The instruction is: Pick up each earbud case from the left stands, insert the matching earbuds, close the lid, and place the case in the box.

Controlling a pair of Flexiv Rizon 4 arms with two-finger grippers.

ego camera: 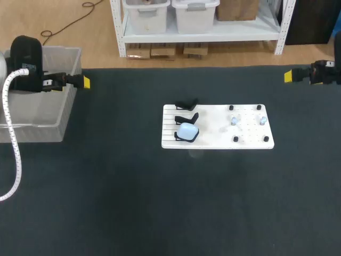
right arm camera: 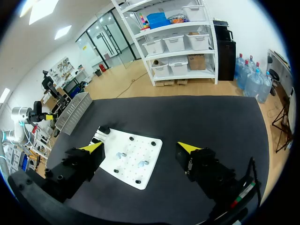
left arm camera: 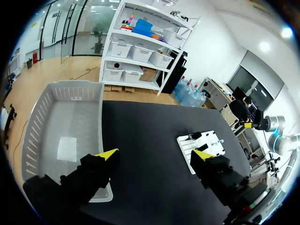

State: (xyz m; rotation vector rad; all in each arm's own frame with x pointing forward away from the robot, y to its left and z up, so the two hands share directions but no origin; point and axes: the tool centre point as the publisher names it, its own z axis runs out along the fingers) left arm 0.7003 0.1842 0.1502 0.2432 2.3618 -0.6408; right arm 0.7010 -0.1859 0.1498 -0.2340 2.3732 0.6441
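With left gripper (left arm camera: 154, 154) and right gripper (right arm camera: 140, 147) spread wide, empty, bring one squarely down over case (ego camera: 187, 131), seated at left end of board (ego camera: 213, 141). Pinch its sides gently, lifting straight up.

The right claw (right arm camera: 140, 147) hangs open over the black table (right arm camera: 201, 117), with the white board (right arm camera: 132, 143) lying ahead of it.

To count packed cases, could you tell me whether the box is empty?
Empty: the box shows only its bare floor in the left wrist view, nothing lying inside.
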